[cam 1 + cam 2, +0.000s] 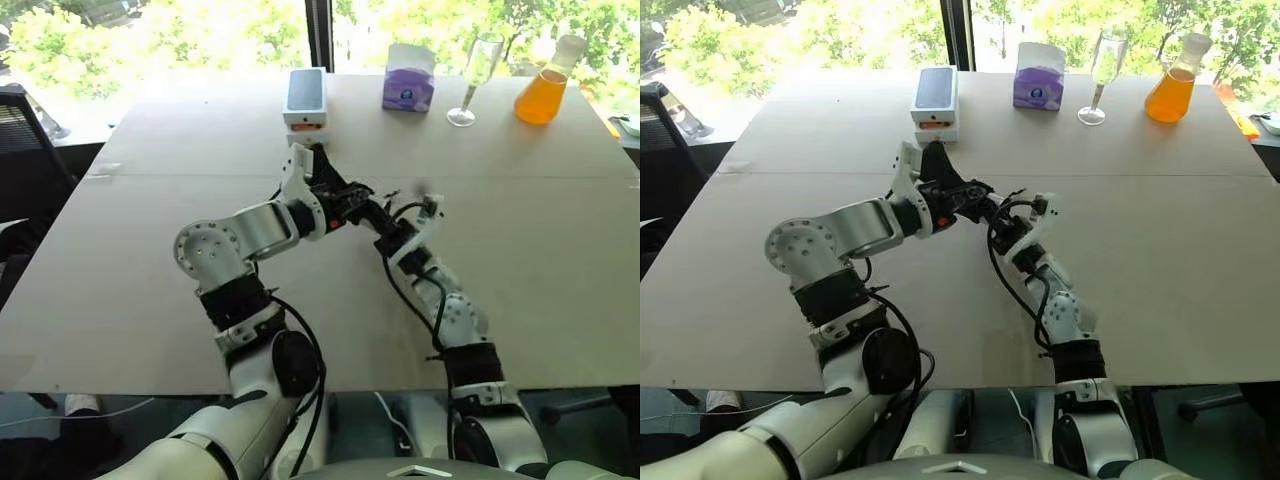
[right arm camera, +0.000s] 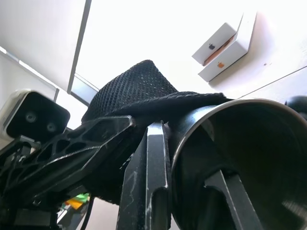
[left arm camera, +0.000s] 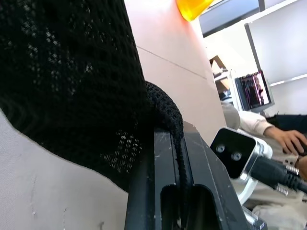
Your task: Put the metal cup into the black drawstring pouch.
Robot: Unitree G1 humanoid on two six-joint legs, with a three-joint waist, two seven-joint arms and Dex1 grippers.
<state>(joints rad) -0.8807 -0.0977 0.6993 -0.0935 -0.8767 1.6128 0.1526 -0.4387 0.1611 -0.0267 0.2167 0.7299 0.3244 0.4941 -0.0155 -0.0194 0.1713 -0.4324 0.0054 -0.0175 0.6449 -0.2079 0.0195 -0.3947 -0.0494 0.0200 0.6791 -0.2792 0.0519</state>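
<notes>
Meeting above the middle of the table (image 1: 560, 300), the left gripper (image 1: 345, 205) and right gripper (image 1: 378, 222) are holding the black drawstring pouch (image 1: 322, 170) and the metal cup, respectively. Pinching pouch mesh, the left fingers (image 3: 163, 187) are pressing together in the left wrist view. Gripping the metal cup (image 2: 240, 158) by its rim, the right fingers (image 2: 153, 182) are clamping beside the pouch.
</notes>
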